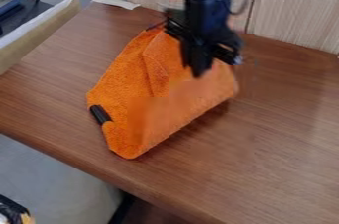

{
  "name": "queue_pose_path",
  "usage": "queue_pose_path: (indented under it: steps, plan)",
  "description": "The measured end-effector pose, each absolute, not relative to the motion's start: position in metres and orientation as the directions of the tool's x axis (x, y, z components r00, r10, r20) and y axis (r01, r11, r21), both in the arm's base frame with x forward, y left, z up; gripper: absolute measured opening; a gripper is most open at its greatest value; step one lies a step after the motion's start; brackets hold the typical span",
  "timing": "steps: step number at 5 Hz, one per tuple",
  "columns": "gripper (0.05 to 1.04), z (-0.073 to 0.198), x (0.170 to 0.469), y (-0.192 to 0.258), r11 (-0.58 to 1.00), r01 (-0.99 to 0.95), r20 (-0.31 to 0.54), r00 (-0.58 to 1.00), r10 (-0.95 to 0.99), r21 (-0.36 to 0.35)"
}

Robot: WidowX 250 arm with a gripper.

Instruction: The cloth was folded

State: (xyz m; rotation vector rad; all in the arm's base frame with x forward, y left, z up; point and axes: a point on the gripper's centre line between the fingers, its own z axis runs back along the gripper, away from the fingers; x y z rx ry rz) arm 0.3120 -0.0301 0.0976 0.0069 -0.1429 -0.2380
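The gripper (197, 72) hangs down from the top edge over the upper right part of the orange cloth (126, 89). Its tips point down at the cloth and hide part of it; whether they touch it I cannot tell. The cloth lies on the brown table, with a crease running down its upper middle and an uneven outline narrowing to a corner at the bottom. A small black piece (100, 114) lies at the cloth's left edge.
The wooden table (265, 168) runs out to the right and front, its front edge sloping down to the right. Behind stands a pale wood panel (295, 10). At the upper left are a cardboard-like edge (39, 32) and a dark surface with a blue item.
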Motion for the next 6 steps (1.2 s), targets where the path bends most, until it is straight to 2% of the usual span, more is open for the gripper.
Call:
queue_pose_path:
  steps: [1, 2, 3, 4, 5, 6]
  plan:
    - [0.095, 0.090, 0.326, -0.001, 0.983, 0.178, 0.126, 0.975, -0.181, 0.034]
    - [0.095, 0.071, 0.333, 0.022, 0.992, 0.128, 0.098, 0.987, -0.130, 0.018]
    - [0.096, 0.047, 0.343, 0.033, 0.991, 0.130, 0.071, 0.989, -0.130, 0.008]
    - [0.118, 0.035, 0.351, 0.040, 0.992, 0.122, 0.043, 0.992, -0.122, -0.009]
    - [0.297, 0.035, 0.351, 0.041, 0.995, 0.099, 0.045, 0.994, -0.098, -0.005]
    - [0.581, 0.034, 0.350, 0.041, 0.995, 0.099, 0.040, 0.994, -0.099, -0.004]
